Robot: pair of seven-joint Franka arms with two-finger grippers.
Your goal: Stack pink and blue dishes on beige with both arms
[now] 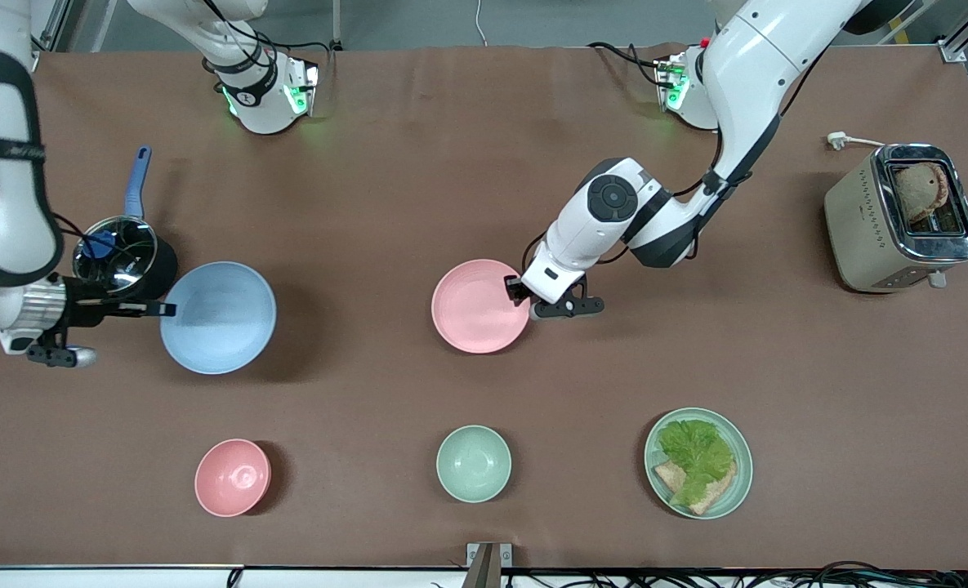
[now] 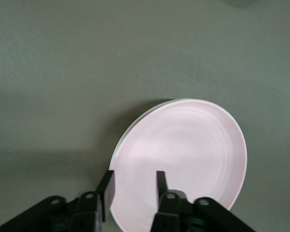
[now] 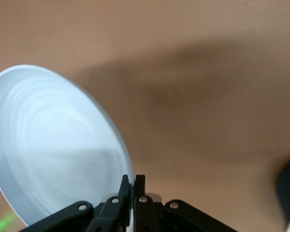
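The light blue plate (image 1: 218, 317) hangs tilted above the table at the right arm's end. My right gripper (image 1: 169, 309) is shut on its rim, and the right wrist view shows that gripper (image 3: 134, 181) pinching the blue plate (image 3: 53, 145) at its edge. The pink plate (image 1: 481, 306) lies flat mid-table. My left gripper (image 1: 515, 291) is open at its rim. In the left wrist view that gripper (image 2: 134, 186) has its fingers apart with the pink plate (image 2: 183, 150) showing between them. A thin pale edge (image 2: 120, 141) shows under the pink rim. The beige plate is not seen as such.
A dark pot (image 1: 124, 261) with a glass lid and blue handle stands beside the right gripper. Near the front camera sit a pink bowl (image 1: 233, 478), a mint-green bowl (image 1: 474, 463) and a mint-green plate (image 1: 737, 482) with lettuce and bread. A toaster (image 1: 900, 216) stands on the left arm's side of the table.
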